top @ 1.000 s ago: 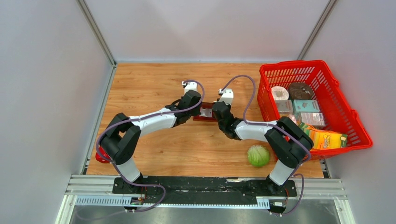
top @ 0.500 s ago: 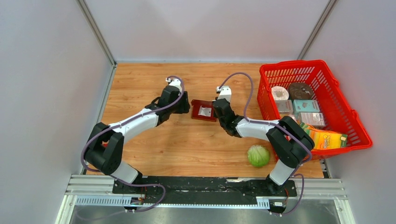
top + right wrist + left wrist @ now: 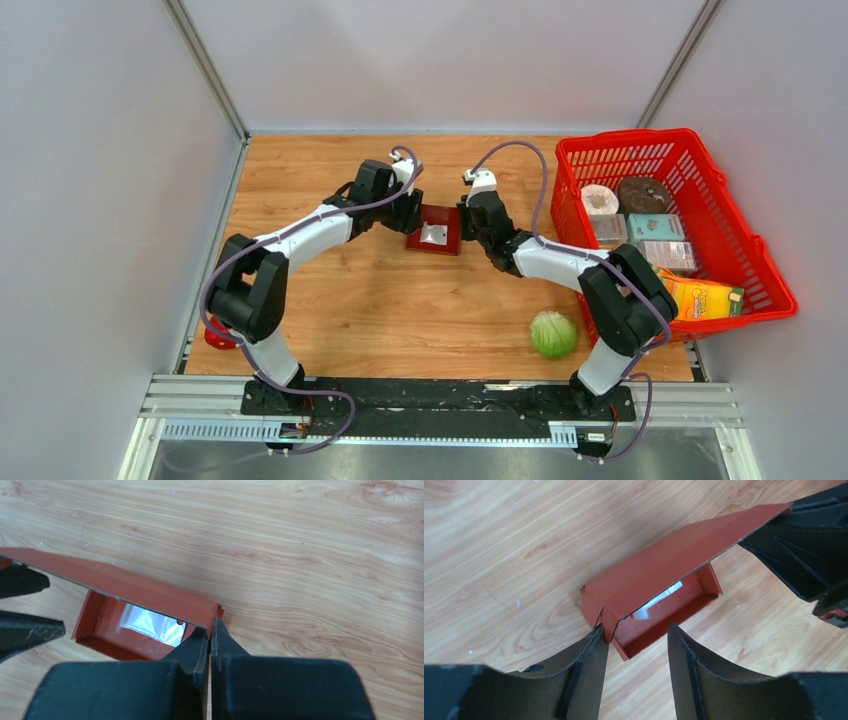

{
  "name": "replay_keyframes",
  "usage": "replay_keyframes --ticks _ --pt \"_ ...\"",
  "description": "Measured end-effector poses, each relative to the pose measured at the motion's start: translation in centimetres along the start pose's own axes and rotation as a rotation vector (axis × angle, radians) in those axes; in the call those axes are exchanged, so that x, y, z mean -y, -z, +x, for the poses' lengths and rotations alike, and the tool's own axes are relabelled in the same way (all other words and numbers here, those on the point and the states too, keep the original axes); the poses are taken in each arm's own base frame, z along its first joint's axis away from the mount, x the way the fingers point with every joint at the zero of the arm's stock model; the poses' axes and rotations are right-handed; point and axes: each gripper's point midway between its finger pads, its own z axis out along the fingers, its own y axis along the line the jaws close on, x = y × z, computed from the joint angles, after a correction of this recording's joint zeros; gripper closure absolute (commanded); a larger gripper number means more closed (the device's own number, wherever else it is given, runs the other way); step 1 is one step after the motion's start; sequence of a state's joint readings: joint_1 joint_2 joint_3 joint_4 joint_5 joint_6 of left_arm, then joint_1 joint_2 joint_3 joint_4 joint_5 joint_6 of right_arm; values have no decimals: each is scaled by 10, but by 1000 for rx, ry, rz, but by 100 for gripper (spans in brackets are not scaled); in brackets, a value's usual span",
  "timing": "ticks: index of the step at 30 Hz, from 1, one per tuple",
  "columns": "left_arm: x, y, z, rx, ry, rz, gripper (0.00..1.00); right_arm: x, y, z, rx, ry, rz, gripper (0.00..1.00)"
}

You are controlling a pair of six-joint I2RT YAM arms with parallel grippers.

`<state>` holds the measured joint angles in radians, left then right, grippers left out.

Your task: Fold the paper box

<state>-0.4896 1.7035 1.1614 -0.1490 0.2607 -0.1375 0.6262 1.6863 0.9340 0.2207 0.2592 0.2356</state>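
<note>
Pinching the paper box (image 3: 433,232) at its right edge: right gripper (image 3: 210,625), jaws pressed onto cardboard. Left gripper (image 3: 636,630) jaws spread at its left corner. Box sits mid-table (image 3: 400,310), flap raised.

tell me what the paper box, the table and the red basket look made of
paper box: thin cardboard, matte dark red; sharp creases and a thin cut edge show.
table: wood or wood-look laminate, smooth; the grain pattern alone cannot settle it.
basket: likely moulded plastic, glossy bright red; uniform mesh slots.
</note>
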Motion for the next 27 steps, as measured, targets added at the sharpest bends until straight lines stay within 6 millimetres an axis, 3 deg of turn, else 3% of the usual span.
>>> replay_keyframes --ticks 7,12,18,27 --pt "-11 -1 -6 -25 -61 -50 51 -6 -1 0 -12 3 -46 100" --pt "-19 4 -7 -48 -73 -82 32 -7 -2 2 -32 15 -58 100" --pt "-31 11 -3 -53 -52 -64 29 -6 -2 4 -52 21 -75 100" --pt "-20 10 -19 -32 -74 64 48 -11 -3 -3 -51 19 -102 100"
